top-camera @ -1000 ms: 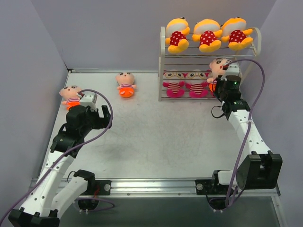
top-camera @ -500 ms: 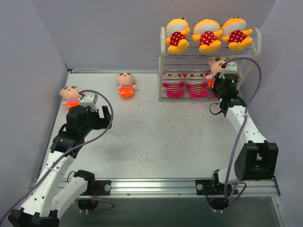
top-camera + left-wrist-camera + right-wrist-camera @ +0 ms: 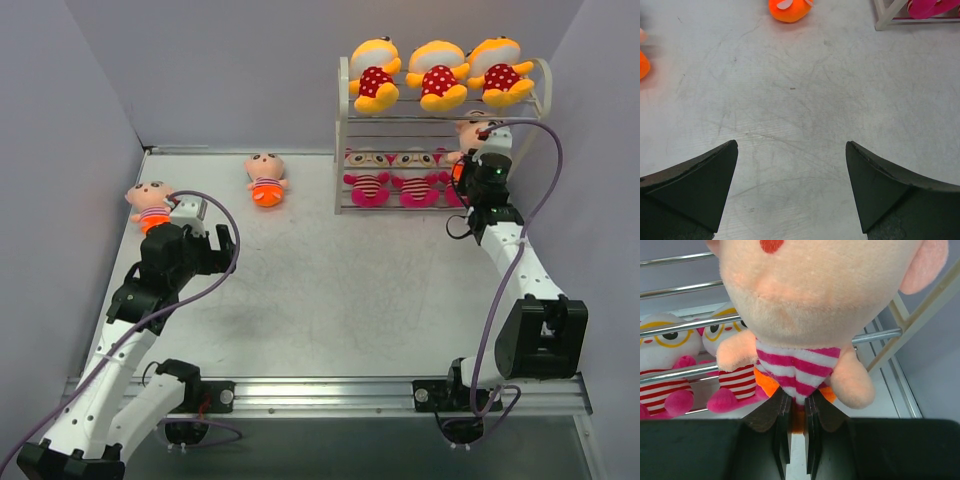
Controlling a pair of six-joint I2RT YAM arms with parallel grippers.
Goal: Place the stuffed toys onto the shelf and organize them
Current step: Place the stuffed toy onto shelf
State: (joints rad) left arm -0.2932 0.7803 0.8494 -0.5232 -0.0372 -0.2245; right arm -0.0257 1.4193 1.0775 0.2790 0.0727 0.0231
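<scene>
The right pincer is nearly closed, its two black fingers pinching the lower body of a peach-faced plush doll with a pink-and-white striped top and orange bottom. Its wrist view shows that grip plainly, with the doll upright in front of the thin metal rods of the white wire shelf; the overhead view hides the fingers behind the arm and shows the doll's head, an arm and part of its orange bottom at the shelf's right end, about level with the middle tier. Whether the doll touches a rod cannot be told. Behind it, on the bottom tier, lie three white-faced, pink-striped plush dolls with yellow glasses. Only the overhead view shows the top tier, where three yellow-orange plush dolls with red polka-dot bodies lie side by side. The left pincer is spread wide and holds nothing above the scuffed grey surface. Two more peach-faced, orange-bottomed plush dolls lie on that surface, well left of the shelf.
</scene>
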